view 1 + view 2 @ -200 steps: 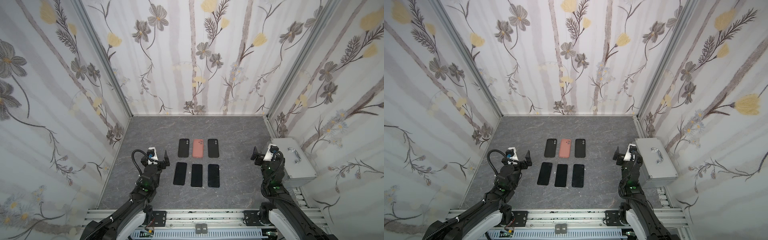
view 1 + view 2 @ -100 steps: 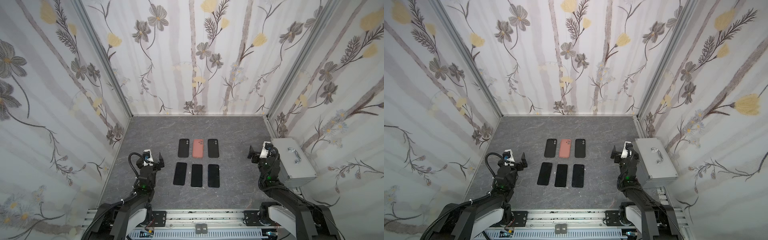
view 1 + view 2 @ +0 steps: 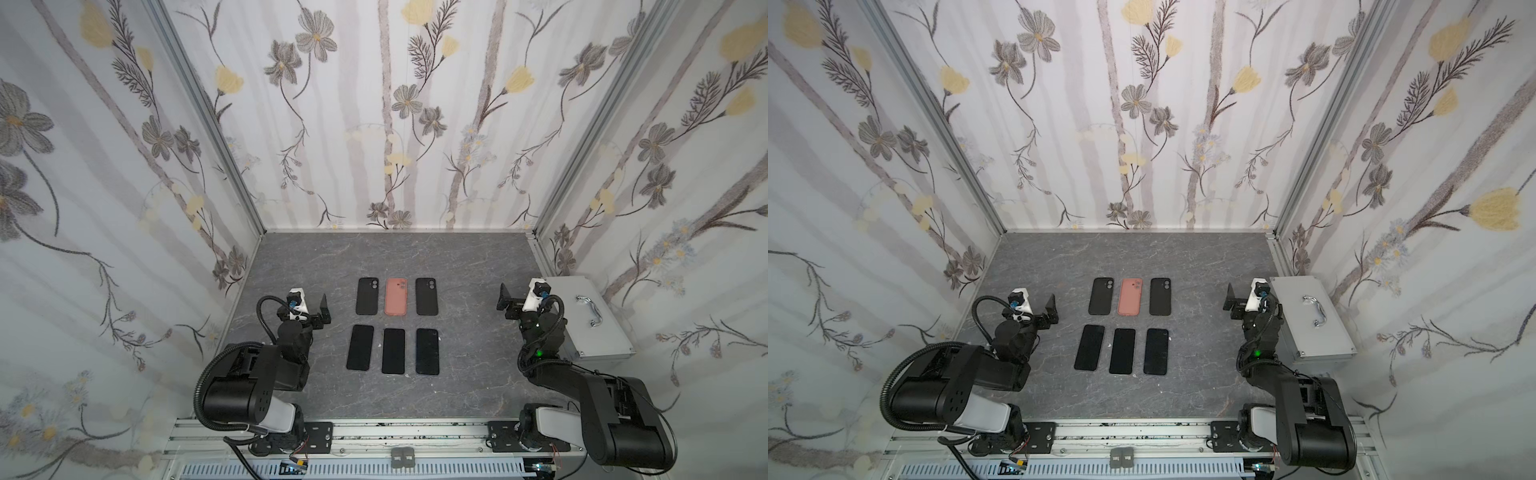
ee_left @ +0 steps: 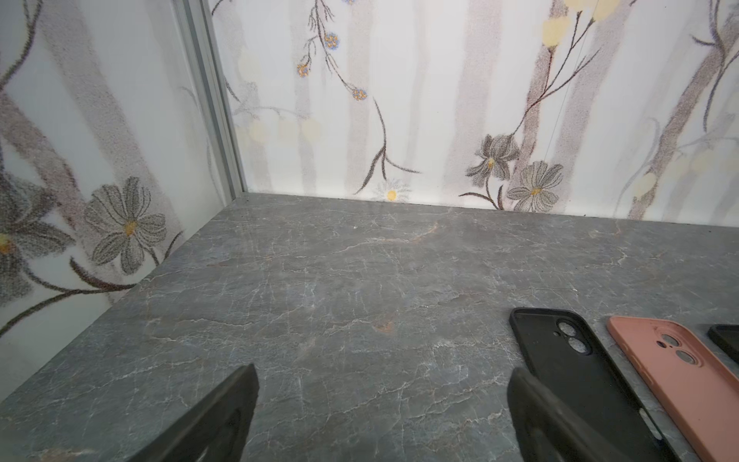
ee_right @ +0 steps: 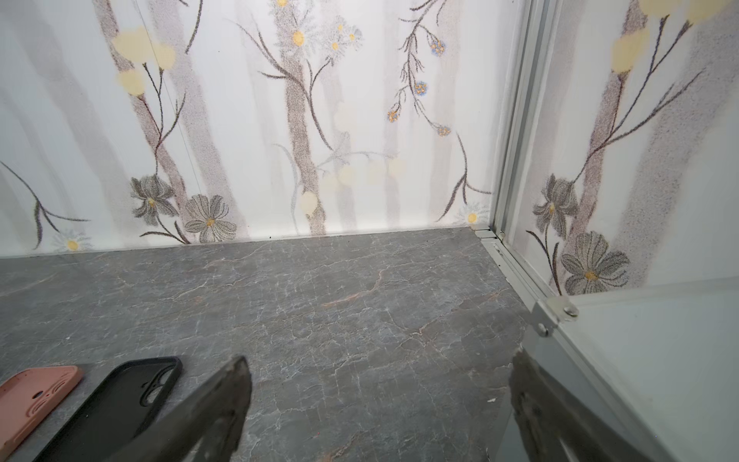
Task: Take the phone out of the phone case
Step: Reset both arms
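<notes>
Six flat rectangular items are being shown in two rows of three on the grey marble-patterned tabletop (image 3: 465, 374), seen in both top views. The far row is being formed by a black phone case (image 3: 367, 296) on the left, a salmon-pink phone case (image 3: 395, 296) in the middle and a second black phone case (image 3: 427, 296) on the right, each with its camera cut-outs at the far end. The near row is being formed by three black glossy phones: a left phone (image 3: 360, 347), a middle phone (image 3: 393, 351) and a right phone (image 3: 427, 351). All six are lying flat, close side by side but apart, and none is being touched.

The left gripper (image 3: 323, 311) is being held just left of the cases, its black fingers (image 4: 224, 416) being kept spread wide over bare tabletop, with nothing between them. In the left wrist view the black phone case (image 4: 576, 368) and the salmon-pink phone case (image 4: 680, 372) are being shown beside one finger.

The right gripper (image 3: 508, 300) is being held well right of the rows, likewise spread wide and empty, just beside a grey metal box with a chrome handle (image 3: 582, 316). In the right wrist view the second black phone case (image 5: 120, 404) is being partly hidden by one finger (image 5: 208, 412).
</notes>
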Motion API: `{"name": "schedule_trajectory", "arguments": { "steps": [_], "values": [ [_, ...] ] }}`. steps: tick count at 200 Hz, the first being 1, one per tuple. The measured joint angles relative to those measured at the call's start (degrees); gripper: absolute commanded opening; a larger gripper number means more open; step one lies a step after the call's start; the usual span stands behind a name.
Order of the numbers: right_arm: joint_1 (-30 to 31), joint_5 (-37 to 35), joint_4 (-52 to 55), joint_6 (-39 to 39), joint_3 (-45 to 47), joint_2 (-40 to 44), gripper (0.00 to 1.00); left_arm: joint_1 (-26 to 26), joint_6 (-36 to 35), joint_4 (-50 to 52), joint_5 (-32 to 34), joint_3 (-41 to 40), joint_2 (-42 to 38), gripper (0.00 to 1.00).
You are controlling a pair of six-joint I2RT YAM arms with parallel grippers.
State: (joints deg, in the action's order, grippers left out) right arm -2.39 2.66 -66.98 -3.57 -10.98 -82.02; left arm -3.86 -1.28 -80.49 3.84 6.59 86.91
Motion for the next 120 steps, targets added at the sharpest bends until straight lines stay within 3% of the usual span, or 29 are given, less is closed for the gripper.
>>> {"name": "schedule_trajectory", "arguments": {
  "steps": [48, 77, 120],
  "values": [
    [-0.2, 1.9, -6.5, 0.0, 1.7, -4.0, 1.00, 1.5, 1.7, -5.7, -1.2, 0.2, 4.4, 1.00],
    [0.3, 2.6, -7.0, 0.2, -0.4, -4.5, 1.00, 2.1, 3.4, -1.0, 0.5, 5.9, 4.2, 1.00],
    [0.8, 2.6, -7.0, 0.6, -0.6, -4.6, 1.00, 1.9, 4.4, 3.3, 2.1, 6.6, 4.1, 1.00]
  ]
}}
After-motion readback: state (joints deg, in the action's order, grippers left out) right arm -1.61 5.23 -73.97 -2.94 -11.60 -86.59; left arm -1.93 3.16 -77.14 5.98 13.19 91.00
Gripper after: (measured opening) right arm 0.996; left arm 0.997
